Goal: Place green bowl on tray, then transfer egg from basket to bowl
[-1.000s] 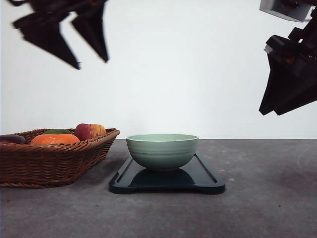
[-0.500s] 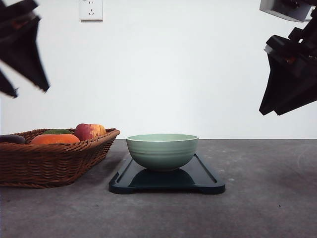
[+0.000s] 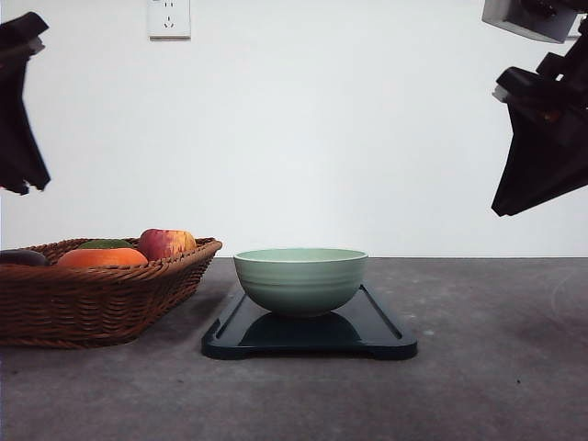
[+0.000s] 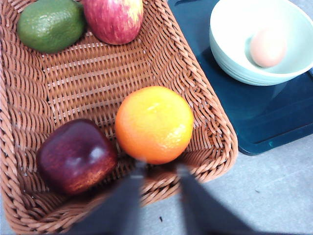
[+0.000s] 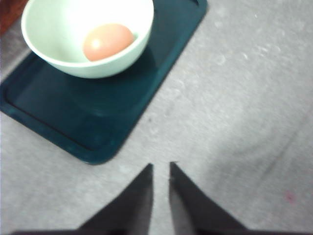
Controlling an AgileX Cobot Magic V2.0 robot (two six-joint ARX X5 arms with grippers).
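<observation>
- Green bowl (image 3: 300,280) sits upright on the tray (image 3: 386,335), roughly centred; tray lies flat on the bench (image 3: 496,386), just beside the basket (image 3: 101,303).
- Egg (image 5: 108,41) lies inside the bowl, off-centre against the wall. Both task steps look done.
- Left pincer (image 4: 157,169) hangs high above the basket's near rim, jaws a moderate gap apart, holding nothing.
- Right pincer (image 5: 161,169) is raised over bare bench beside the tray, jaws nearly together with a thin slit, holding nothing.
- Handling, as a judgement: egg is light, smooth, brittle and will roll in the bowl. If regrasped, take it across the short axis with low force. Bowl is rigid ceramic with a slick glaze; pinch the rim.
- Front view hides the egg behind the bowl wall; both wrist views look down into it.
- Left wrist view also shows the basket floor: orange (image 4: 154,124), dark red fruit (image 4: 76,155), green fruit (image 4: 50,24), apple (image 4: 113,18).
</observation>
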